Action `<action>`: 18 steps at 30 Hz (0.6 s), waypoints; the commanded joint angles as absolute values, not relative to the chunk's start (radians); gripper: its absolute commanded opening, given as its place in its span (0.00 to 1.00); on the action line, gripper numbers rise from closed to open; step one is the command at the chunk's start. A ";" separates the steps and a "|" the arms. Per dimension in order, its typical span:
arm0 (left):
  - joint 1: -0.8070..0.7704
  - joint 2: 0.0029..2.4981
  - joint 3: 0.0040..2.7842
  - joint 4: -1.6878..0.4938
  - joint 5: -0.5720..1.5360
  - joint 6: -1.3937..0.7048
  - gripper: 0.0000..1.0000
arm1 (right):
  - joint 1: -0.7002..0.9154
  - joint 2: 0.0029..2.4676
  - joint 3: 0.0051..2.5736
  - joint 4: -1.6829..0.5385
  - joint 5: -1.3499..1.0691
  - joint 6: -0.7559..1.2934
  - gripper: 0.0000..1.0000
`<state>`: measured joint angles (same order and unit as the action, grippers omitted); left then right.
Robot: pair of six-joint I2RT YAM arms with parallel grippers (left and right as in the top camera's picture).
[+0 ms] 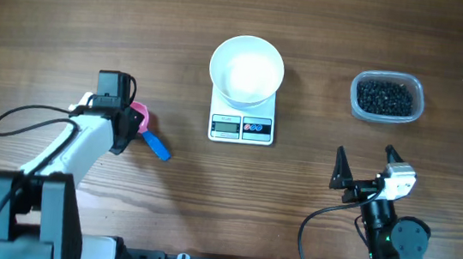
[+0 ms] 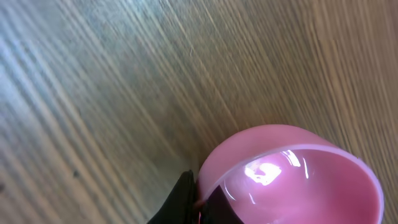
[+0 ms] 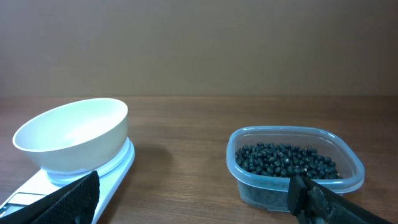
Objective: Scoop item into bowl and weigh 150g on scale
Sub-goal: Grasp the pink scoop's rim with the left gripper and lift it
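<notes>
The white bowl (image 1: 246,69) (image 3: 71,142) stands empty on the white scale (image 1: 241,126) (image 3: 115,168) at the table's middle. The item, small black beans (image 1: 385,96) (image 3: 286,160), fills a clear plastic tub (image 1: 385,116) (image 3: 249,186) at the right. My left gripper (image 1: 129,123) (image 2: 198,190) is shut on the rim of a pink scoop (image 1: 139,118) (image 2: 292,180), low over the wood left of the scale. The scoop's blue handle (image 1: 156,146) points toward the front right. My right gripper (image 1: 367,154) (image 3: 196,199) stands open in front of the tub, holding nothing.
Bare wooden table (image 1: 72,9) surrounds everything. A black cable (image 1: 22,116) loops at the left arm's side. The arm bases sit along the front edge.
</notes>
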<state>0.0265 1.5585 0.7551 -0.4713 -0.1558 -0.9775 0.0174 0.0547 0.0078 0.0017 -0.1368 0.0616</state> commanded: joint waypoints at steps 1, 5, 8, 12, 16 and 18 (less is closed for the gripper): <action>0.030 1.408 0.748 -0.538 -0.115 -0.950 0.04 | 0.022 0.054 0.006 0.007 -0.129 0.055 1.00; 0.030 1.286 0.748 -0.634 -0.110 -0.950 0.04 | 0.022 0.054 0.006 0.007 -0.129 0.055 1.00; 0.030 1.241 0.748 -0.700 -0.001 -0.950 0.04 | 0.022 0.054 0.006 0.007 -0.129 0.054 1.00; 0.030 1.240 0.748 -0.736 0.054 -0.986 0.04 | 0.022 0.054 0.006 0.007 -0.129 0.054 1.00; 0.020 1.240 0.748 -0.749 0.071 -1.034 0.04 | 0.022 0.054 0.006 0.007 -0.129 0.055 1.00; -0.015 1.240 0.748 -0.749 0.071 -1.034 0.04 | 0.022 0.054 0.006 0.007 -0.129 0.054 1.00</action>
<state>0.0223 1.2507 0.7540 -0.7486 0.0528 -1.0096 0.0174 0.0551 0.0078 0.0021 -0.1368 0.0616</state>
